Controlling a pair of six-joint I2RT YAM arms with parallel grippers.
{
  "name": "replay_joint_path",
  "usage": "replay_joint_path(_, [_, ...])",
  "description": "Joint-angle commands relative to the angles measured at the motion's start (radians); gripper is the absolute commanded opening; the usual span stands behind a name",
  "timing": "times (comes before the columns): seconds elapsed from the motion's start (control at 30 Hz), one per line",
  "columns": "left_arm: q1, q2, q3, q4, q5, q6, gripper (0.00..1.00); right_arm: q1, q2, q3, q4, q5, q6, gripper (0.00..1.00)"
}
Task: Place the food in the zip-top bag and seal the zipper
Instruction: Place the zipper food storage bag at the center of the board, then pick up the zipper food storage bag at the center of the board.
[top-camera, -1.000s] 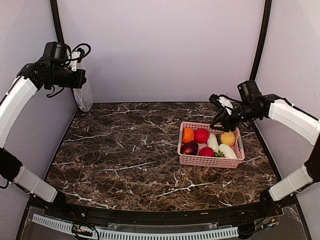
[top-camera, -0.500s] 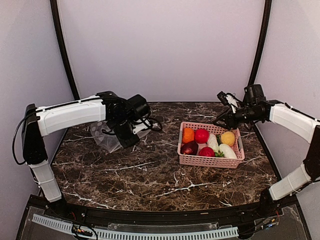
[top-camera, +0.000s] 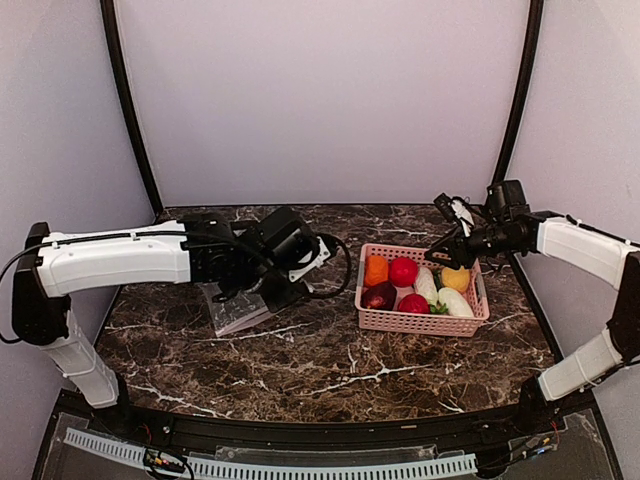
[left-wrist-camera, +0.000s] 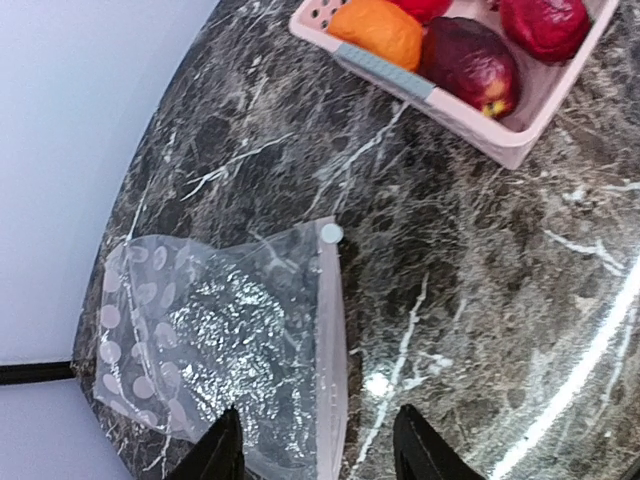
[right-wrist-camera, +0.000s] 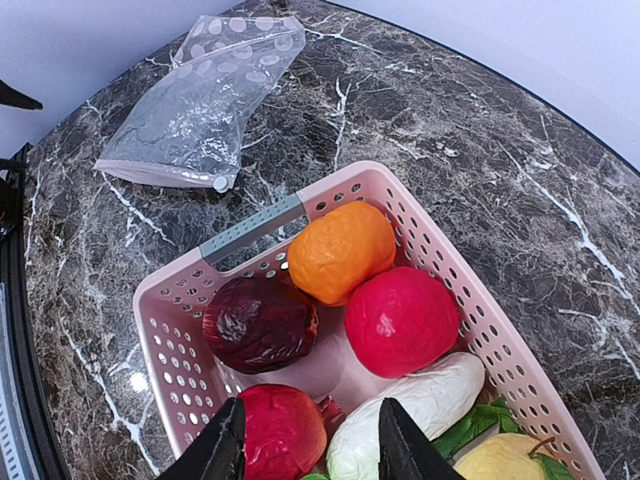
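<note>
The zip-top bag (left-wrist-camera: 215, 340) lies flat on the marble table, left of centre, its pinkish zipper (left-wrist-camera: 332, 350) facing the basket. It also shows in the top view (top-camera: 235, 312) and the right wrist view (right-wrist-camera: 200, 110). My left gripper (left-wrist-camera: 320, 455) is open well above the bag's zipper edge, holding nothing; in the top view (top-camera: 262, 293) it covers part of the bag. The food sits in the pink basket (top-camera: 420, 325): orange (right-wrist-camera: 340, 250), red (right-wrist-camera: 400, 320), dark maroon (right-wrist-camera: 258, 322), another red (right-wrist-camera: 283, 430), white-green (right-wrist-camera: 420, 415) and yellow (right-wrist-camera: 505, 460) pieces. My right gripper (right-wrist-camera: 310, 445) hovers open and empty over them.
The basket (right-wrist-camera: 250, 232) has a grey handle on the side toward the bag. Black frame posts stand at the table's back corners (top-camera: 135, 130). The dark marble table (top-camera: 300, 370) is bordered by a black front rail.
My left arm swung down from high at the back left, carrying the bag to the table; the bag now lies flat with the jaws open over it. My right gripper shifted slightly over the basket.
</note>
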Motion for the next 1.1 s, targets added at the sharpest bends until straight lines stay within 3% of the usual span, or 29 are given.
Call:
replay_joint_path(0.0, [0.011, -0.015, -0.154, 0.147, -0.233, 0.025, 0.49, -0.002, -0.046, -0.026, 0.044, 0.0, -0.013, 0.43])
replay_joint_path(0.13, [0.011, -0.007, -0.248, 0.198, -0.327, -0.007, 0.49, -0.003, -0.067, -0.03, 0.047, 0.015, -0.01, 0.43])
replay_joint_path(0.23, [0.011, -0.001, -0.309, 0.244, -0.306, -0.025, 0.59, -0.003, -0.087, -0.03, 0.046, 0.005, -0.004, 0.43])
replay_joint_path(0.37, [0.012, 0.052, -0.348, 0.272, -0.312, -0.042, 0.62, -0.005, -0.095, -0.033, 0.046, 0.011, -0.009, 0.44])
replay_joint_path(0.73, [0.011, 0.195, -0.325, 0.267, -0.392, -0.064, 0.51, -0.007, -0.085, -0.036, 0.046, 0.011, -0.017, 0.44])
replay_joint_path(1.07, [0.016, 0.303, -0.29, 0.276, -0.478, -0.051, 0.47, -0.007, -0.081, -0.038, 0.047, 0.014, -0.021, 0.44])
